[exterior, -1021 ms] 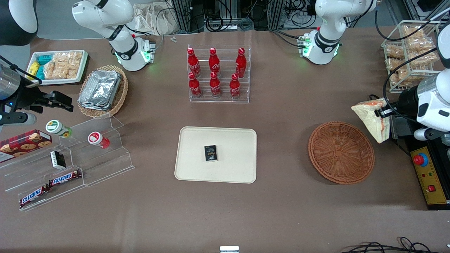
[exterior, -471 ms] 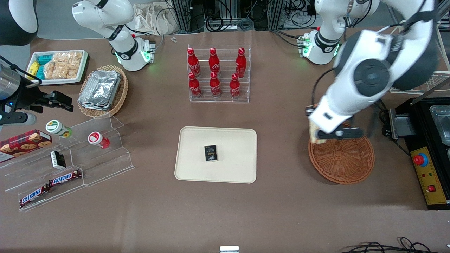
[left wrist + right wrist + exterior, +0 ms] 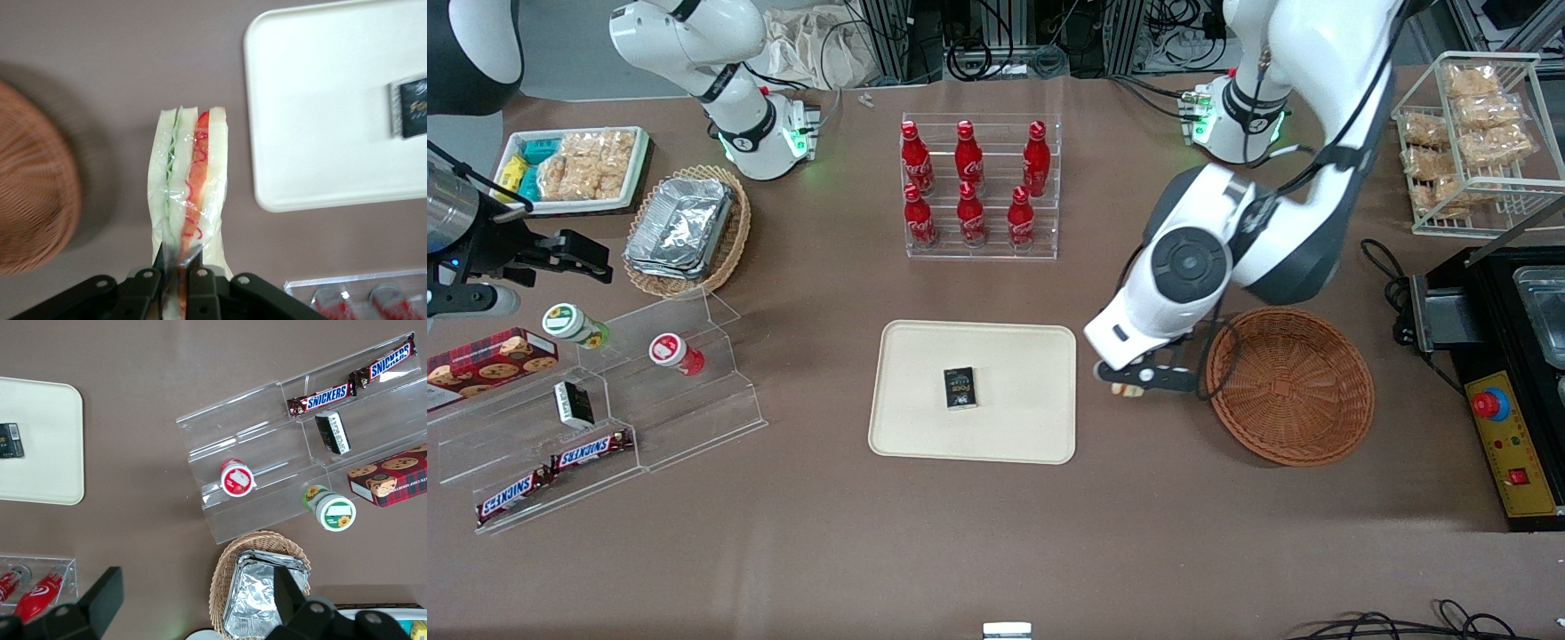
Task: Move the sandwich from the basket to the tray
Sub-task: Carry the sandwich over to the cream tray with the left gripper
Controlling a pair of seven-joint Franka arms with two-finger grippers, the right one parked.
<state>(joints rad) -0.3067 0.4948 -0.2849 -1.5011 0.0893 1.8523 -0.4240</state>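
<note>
Sandwich status: out of the basket, carried in the air over bare table between basket and tray; not yet over the tray.
Tray (image 3: pixel 1014 436): flat, low rim, rounded corners; lies nearer the parked arm's end than the basket. Low rim judged no obstacle to a lateral approach at present height.
Tray contents: small dark box (image 3: pixel 960 388) near the centre. Bare tray surface on every side of it; the strip nearest the gripper judged wide enough for the wedge.
Basket (image 3: pixel 1289 385): round, woven, reddish-brown, nothing visible inside. Rim just beside the gripper, apart from the load in the wrist view.
Sandwich (image 3: pixel 187 200): wedge in clear wrap, hanging from its upper end, filling edge of red-orange and green facing the wrist camera. Hold at one end judged to leave the free end able to swing.
Gripper (image 3: pixel 1138 380): between tray edge and basket rim, fingers (image 3: pixel 198 283) clamped on the wrapped end of the sandwich.
Open room: bare brown table under the load; nothing standing between gripper and tray edge.
</note>
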